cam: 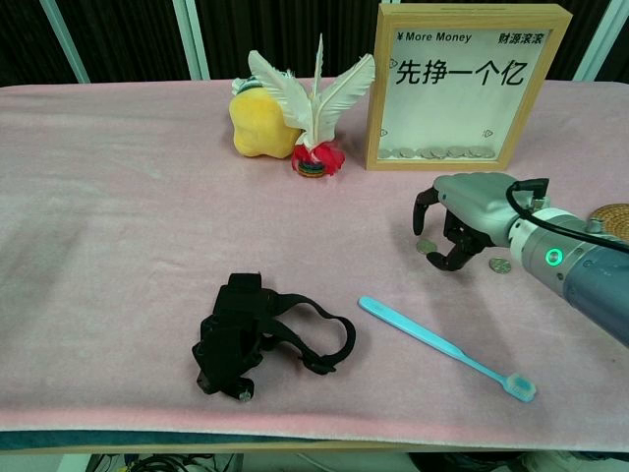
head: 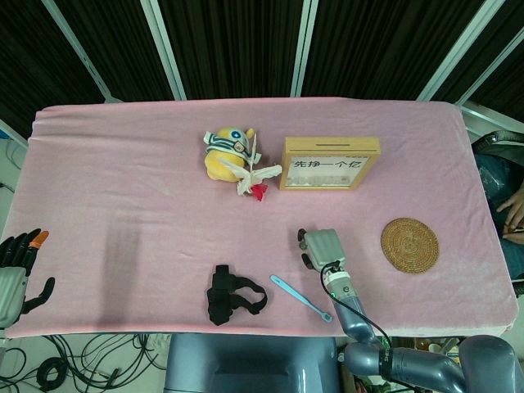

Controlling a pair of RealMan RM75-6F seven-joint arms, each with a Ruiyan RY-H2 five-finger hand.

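In the head view, the right hand [head: 322,247] hovers palm-down over the pink table cloth [head: 123,180], just in front of the wooden coin-box frame [head: 330,163]. Its fingers are curled downward; from above I cannot tell whether anything is in them. The woven coaster [head: 408,244] lies to the right of the frame and nearer the front edge. The blue toothbrush [head: 300,297] and the black strap [head: 232,294] lie well in front of the frame, the strap further left. The yellow plush toy [head: 226,151] and a feathered shuttlecock [head: 255,176] sit just left of the frame. The left hand [head: 18,266] hangs off the cloth's left front corner, far from the frame, fingers apart and empty.

In the chest view, the right hand [cam: 460,218] arches in front of the frame [cam: 470,87], fingertips [cam: 439,260] bent toward the cloth, grasping nothing. One coin [cam: 426,246] lies beneath the fingers, and another coin [cam: 500,265] lies just right of them, both in front of the frame. The toothbrush [cam: 442,346] and strap [cam: 257,333] lie nearer the camera.
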